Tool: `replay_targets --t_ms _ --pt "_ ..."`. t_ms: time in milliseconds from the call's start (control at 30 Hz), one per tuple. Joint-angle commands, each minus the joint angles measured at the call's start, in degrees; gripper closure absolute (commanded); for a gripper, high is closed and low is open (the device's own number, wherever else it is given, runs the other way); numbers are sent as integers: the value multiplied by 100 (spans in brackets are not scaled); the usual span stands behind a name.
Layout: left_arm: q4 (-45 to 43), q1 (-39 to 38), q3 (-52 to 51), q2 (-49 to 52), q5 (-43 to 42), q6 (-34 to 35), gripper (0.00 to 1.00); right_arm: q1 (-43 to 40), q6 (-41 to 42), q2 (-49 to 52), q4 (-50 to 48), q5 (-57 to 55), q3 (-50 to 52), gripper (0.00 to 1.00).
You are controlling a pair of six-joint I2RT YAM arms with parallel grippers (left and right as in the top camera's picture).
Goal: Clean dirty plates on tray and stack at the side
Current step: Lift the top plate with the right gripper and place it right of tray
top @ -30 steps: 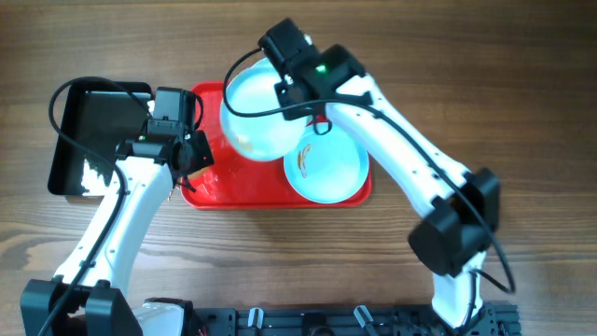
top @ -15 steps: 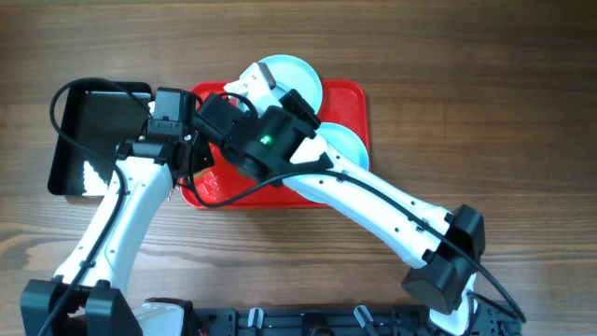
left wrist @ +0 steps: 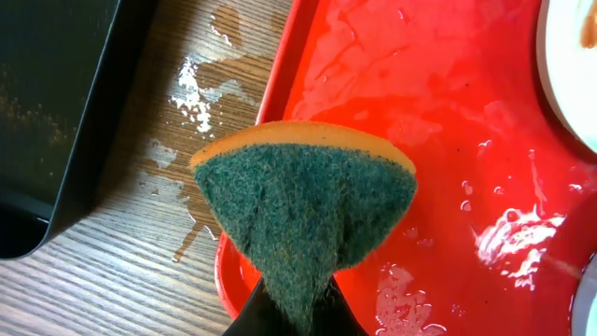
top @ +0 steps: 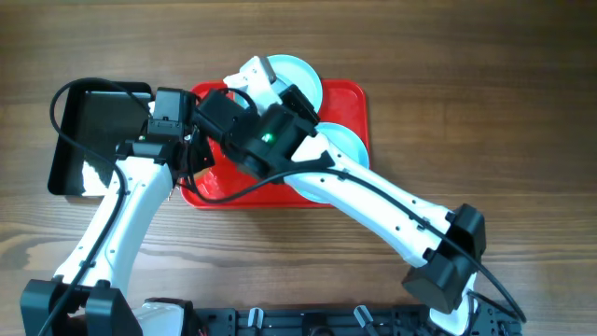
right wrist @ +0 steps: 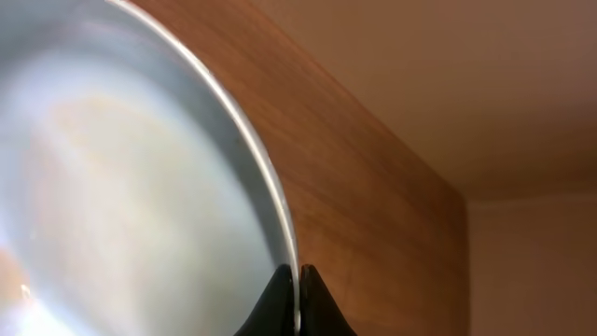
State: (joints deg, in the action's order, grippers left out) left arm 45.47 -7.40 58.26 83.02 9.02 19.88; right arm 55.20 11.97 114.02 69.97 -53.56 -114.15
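Observation:
My right gripper (right wrist: pixel 298 280) is shut on the rim of a pale blue-white plate (right wrist: pixel 121 187) and holds it tilted. Overhead, this plate (top: pixel 297 79) is mostly hidden by the right arm. Two other plates lie on the red tray, partly hidden under the right arm. My left gripper (left wrist: pixel 297 313) is shut on a green and orange sponge (left wrist: pixel 303 196) above the tray's wet left edge (left wrist: pixel 448 112). A plate edge with a brown smear (left wrist: pixel 571 84) shows at the right of the left wrist view.
A black rectangular tray (top: pixel 89 131) stands left of the red tray and also shows in the left wrist view (left wrist: pixel 56 112). Water is spilled on the wooden table (left wrist: pixel 191 89) between them. My right arm (top: pixel 373 201) crosses high over the red tray.
Over the last second my right arm lifted the plate higher over the tray and turned it. It has hardly moved in the last half second. The left arm is still.

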Motion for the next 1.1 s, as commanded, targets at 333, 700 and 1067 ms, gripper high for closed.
replay_targets --t_ms 333,700,1067 --pt "20 11 83 -9 -63 72 96 -81 -262 -31 -205 1460 -63 96" --pt "28 15 83 -7 -63 28 96 -4653 455 0 188 7350 42 96" --pt "17 15 79 -9 -66 31 96 -7324 1200 0 -844 6483 2369 96"
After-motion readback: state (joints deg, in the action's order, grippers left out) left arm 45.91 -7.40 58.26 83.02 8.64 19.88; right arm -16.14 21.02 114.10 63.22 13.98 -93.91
